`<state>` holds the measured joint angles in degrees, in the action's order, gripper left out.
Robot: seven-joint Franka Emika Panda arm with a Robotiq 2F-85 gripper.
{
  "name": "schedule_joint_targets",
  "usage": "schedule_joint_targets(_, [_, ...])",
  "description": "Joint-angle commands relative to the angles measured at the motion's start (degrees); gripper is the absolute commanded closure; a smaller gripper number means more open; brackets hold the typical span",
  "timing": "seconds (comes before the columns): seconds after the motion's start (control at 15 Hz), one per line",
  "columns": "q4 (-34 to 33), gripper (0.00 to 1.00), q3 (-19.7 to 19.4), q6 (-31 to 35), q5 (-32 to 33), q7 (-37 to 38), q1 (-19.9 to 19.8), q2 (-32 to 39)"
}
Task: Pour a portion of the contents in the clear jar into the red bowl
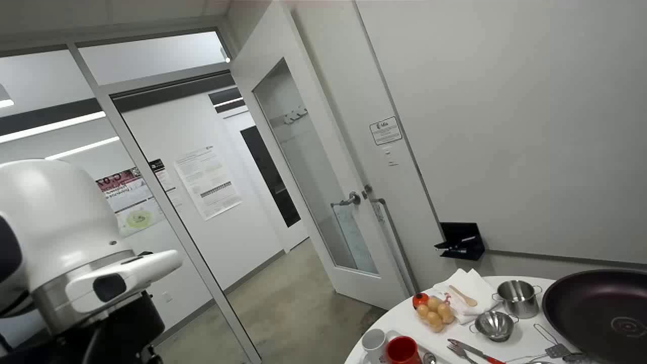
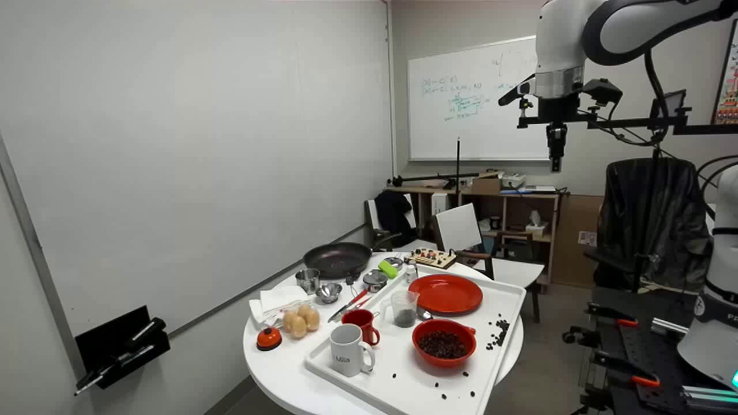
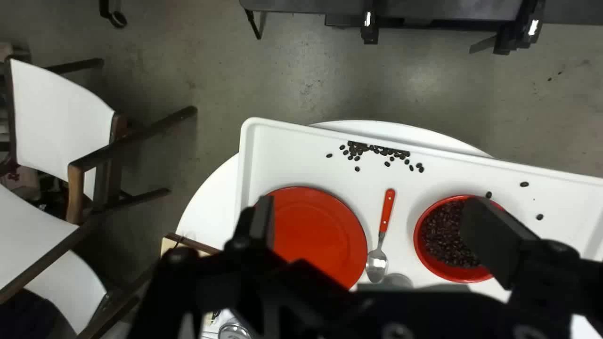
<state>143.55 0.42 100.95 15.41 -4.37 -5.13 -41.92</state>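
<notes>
Wrist view: black 2-finger gripper (image 3: 372,229) is released, fingers (image 3: 490,240) wide apart.
Clear cup-shaped jar (image 2: 406,302): in an exterior view, upright on white rect. tray (image 2: 403,357), w/ dark contents (image 2: 405,319).
Red round bowl (image 2: 443,362): same tray, nearer & right of jar, w/ dark beans (image 2: 442,344).
Loose dark beans (image 2: 503,328): on tray, mostly right of bowl.

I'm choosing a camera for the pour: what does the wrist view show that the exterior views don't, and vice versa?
Only the wrist view shows that the gripper is open, and shows the spoon whole.

Only the exterior views, both of them, show the pale mug, the red mug and the dark pan.

Shared by the wrist view and an exterior view: the red bowl holding dark beans, the red plate, the white tray and apparently the clear jar, mostly hidden at the wrist.
</notes>
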Motion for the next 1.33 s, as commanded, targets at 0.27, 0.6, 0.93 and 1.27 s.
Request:
schedule_joint_targets(0.27, [-0.17,0.00,-0.84,-0.33,0.54,0.57,1.14,0.06])
schedule_joint_targets(0.6, [-1.98,0.00,1.72,-0.91,-0.12,8.71,-0.83,1.55])
schedule_joint_targets(0.93, [-8.33,0.00,5.34,-0.34,-4.98,25.00,-1.10,9.18])
schedule_joint_targets(1.27, [-16.95,0.00,7.80,4.26,-8.35,41.17,-1.94,24.12])
